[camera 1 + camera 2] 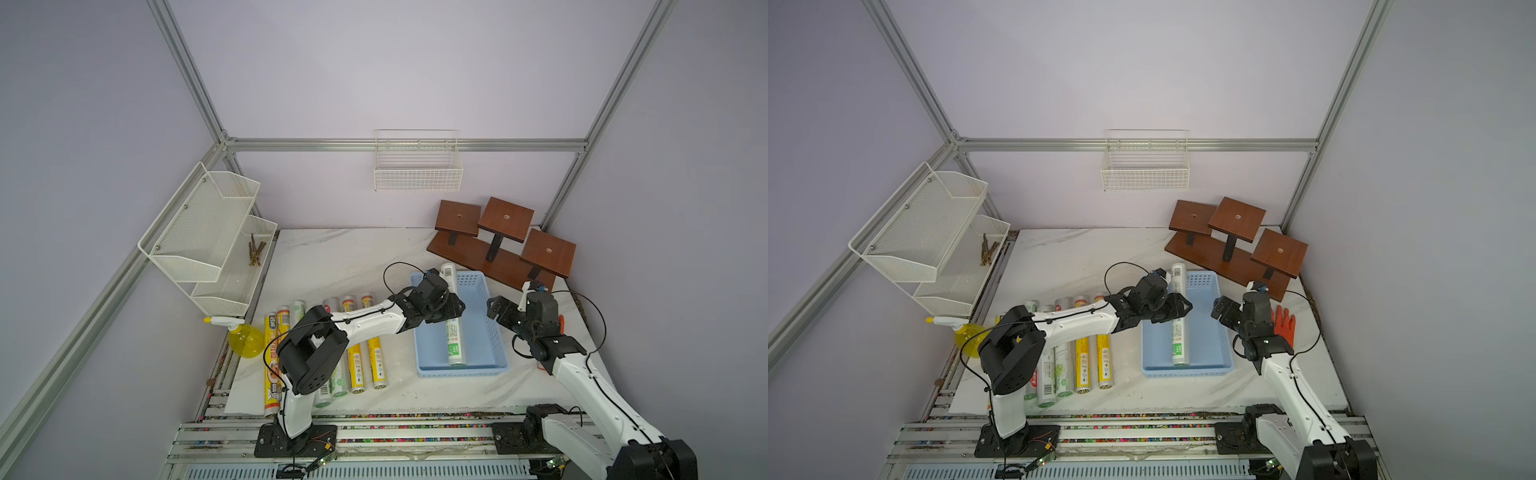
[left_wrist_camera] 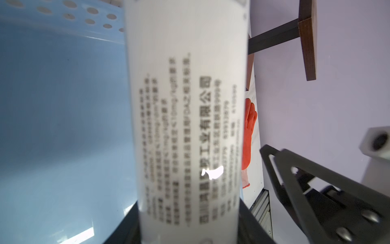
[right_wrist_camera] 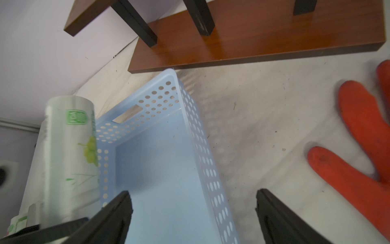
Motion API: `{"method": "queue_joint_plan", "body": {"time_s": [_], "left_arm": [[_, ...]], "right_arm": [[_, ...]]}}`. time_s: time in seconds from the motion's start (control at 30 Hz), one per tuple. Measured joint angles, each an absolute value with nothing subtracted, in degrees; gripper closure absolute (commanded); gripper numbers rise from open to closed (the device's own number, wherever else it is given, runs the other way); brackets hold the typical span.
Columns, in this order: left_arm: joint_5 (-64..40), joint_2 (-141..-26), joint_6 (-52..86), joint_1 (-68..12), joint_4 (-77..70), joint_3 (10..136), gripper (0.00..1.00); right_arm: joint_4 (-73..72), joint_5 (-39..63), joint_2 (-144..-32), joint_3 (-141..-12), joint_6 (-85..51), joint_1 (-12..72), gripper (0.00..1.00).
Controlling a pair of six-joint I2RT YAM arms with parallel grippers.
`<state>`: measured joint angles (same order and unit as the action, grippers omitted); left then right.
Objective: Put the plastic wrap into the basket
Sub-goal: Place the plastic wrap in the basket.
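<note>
Marble tabletop: nearest you, the spare rolls lie in a row left of the basket. Your left gripper is clamped mid-length on a white, green-printed plastic wrap roll. Its near end sits inside the basket and its far end passes the far rim. Your right gripper stands agape beside the basket's right wall, holding nothing.

Both top views look down from high above the near edge, taking in the whole surface. The left wrist camera sits pressed close to a white roll; the right wrist camera looks low along the basket, seen in every view.
</note>
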<state>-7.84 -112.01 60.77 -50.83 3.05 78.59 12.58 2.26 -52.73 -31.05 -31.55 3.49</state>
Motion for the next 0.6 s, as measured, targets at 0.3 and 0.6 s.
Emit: {"method": "queue_joint_plan", "body": {"time_s": [0.3,0.6], "left_arm": [[-8.8,-120.8,65.0,-52.4,0.8,84.2,0.80],[-8.8,-125.0,66.5,-53.6,1.3,88.9,0.77]], "right_arm": [[14.9,-0.5,-51.3,-31.0,-32.1,2.6,0.03],[14.9,-0.5,-52.2,-31.0,-32.2,2.2,0.03]]}}
